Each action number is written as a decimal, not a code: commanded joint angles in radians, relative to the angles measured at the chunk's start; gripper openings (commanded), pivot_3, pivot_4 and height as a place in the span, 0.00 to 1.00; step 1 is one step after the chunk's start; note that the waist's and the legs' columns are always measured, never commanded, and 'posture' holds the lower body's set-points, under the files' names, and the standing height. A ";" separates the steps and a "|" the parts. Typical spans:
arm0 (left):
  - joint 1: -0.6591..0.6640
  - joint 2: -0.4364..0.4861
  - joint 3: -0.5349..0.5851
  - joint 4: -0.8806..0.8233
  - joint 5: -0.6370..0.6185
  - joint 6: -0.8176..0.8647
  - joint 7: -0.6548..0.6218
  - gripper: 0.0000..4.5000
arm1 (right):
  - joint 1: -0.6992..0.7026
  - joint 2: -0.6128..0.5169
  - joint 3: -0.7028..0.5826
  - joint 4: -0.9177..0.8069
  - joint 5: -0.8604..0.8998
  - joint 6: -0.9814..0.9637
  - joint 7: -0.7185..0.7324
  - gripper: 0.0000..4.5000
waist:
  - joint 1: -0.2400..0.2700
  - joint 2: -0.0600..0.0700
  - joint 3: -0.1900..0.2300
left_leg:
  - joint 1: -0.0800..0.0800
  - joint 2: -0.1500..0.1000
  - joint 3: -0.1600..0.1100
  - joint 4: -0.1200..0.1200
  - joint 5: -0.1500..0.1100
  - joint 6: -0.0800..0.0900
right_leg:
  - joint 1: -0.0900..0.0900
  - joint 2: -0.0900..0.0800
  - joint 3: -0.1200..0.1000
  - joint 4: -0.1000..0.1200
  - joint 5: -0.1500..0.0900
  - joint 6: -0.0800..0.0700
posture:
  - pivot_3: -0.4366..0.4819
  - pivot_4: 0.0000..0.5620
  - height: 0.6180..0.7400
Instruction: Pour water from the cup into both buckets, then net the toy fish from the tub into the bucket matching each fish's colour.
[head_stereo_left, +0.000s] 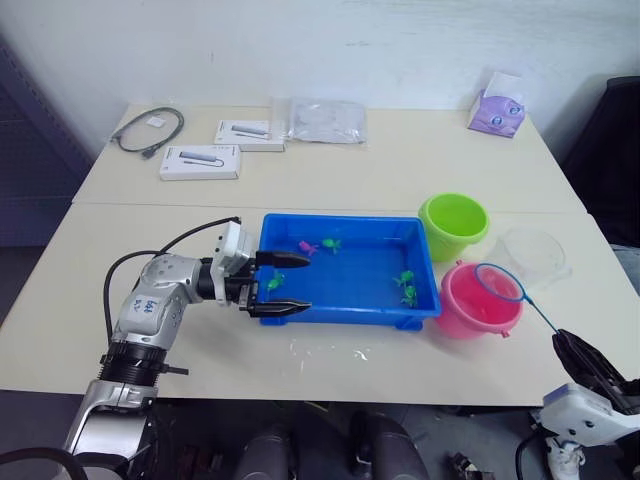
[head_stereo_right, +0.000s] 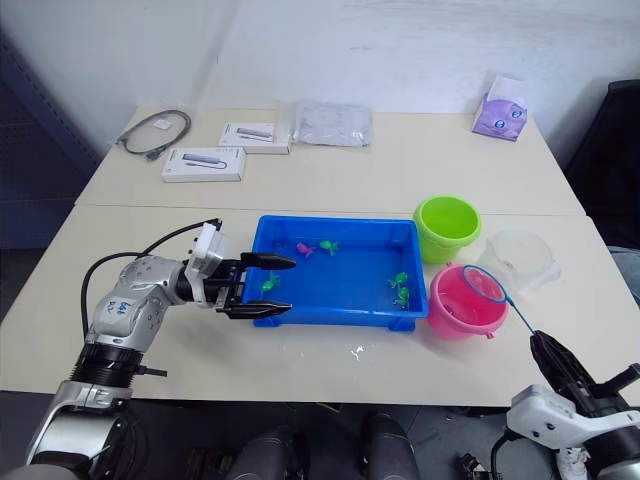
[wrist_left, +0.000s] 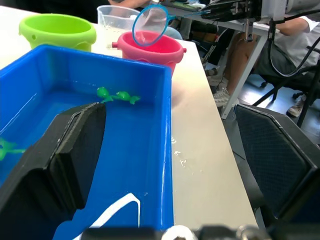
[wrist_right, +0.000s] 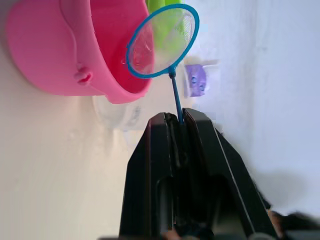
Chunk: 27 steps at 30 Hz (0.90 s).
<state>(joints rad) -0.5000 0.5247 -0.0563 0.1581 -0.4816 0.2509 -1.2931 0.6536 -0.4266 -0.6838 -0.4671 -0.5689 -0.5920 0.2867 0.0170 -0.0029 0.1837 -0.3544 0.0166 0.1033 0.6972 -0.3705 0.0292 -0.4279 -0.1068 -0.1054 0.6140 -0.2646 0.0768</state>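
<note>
Near the front right corner of the worktop, your right gripper (head_stereo_left: 578, 352) is clenched on the thin stick of the net (head_stereo_left: 499, 284), fingers pressed together around it. The net's blue hoop sits over the pink bucket (head_stereo_left: 478, 303), above its rim; you cannot tell whether the mesh touches it.

Your left gripper (head_stereo_left: 287, 282) is spread wide and grasps nothing. One finger reaches over the left end wall of the blue tub (head_stereo_left: 349, 311) and hovers above its inside; the other hovers above and near the tub's front wall.

Tub sits mid-table toward the front edge. Inside: two green fish (head_stereo_left: 405, 286) close together near the right end, one green fish (head_stereo_left: 274, 283) by the left end, a magenta fish (head_stereo_left: 307, 247) and a green fish (head_stereo_left: 330, 244) side by side near the far wall.

Lime green bucket (head_stereo_left: 453, 225) stands at the tub's far right corner, just beside the pink one. Clear cup (head_stereo_left: 534, 257) stands right of both buckets. A wet patch (head_stereo_left: 361, 352) shows on the table in front of the tub.

Far edge: coiled cable (head_stereo_left: 150, 131), two white boxes (head_stereo_left: 200, 162), clear plastic bag (head_stereo_left: 326, 120), purple tissue pack (head_stereo_left: 497, 111).
</note>
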 joint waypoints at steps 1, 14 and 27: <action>0.005 0.014 0.028 -0.039 0.004 -0.026 0.009 0.98 | 0.000 -0.022 -0.059 -0.013 -0.024 -0.032 -0.076 0.00 | 0.000 0.000 0.000 | 0.000 0.000 0.000 0.000 0.000 0.000 | 0.000 0.000 0.000 0.000 0.000 0.000 | 0.48 0.27 1.00; 0.075 0.062 0.148 -0.024 -0.014 -0.025 0.075 0.98 | -0.090 -0.327 0.179 -0.355 1.463 0.935 0.078 0.00 | -0.019 -0.001 0.000 | 0.002 0.001 -0.002 0.001 0.000 0.002 | 0.001 -0.006 -0.003 0.005 -0.001 -0.002 | 0.48 0.27 1.00; 0.266 0.120 0.320 -0.112 -0.006 -0.005 0.284 0.98 | -0.857 -0.350 0.620 -0.069 1.753 1.503 -0.204 0.00 | -0.010 -0.002 0.000 | -0.003 0.000 -0.007 0.001 0.000 0.002 | -0.001 -0.009 -0.009 0.002 -0.002 -0.003 | 0.48 0.27 1.00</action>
<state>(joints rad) -0.2421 0.6358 0.2342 0.0959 -0.4703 0.2467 -1.0277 -0.1698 -0.7902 -0.0784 -0.5520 1.1724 0.8762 0.0993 0.0072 -0.0053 0.1839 -0.3574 0.0165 0.0966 0.6980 -0.3708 0.0312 -0.4288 -0.1153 -0.1144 0.6162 -0.2662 0.0738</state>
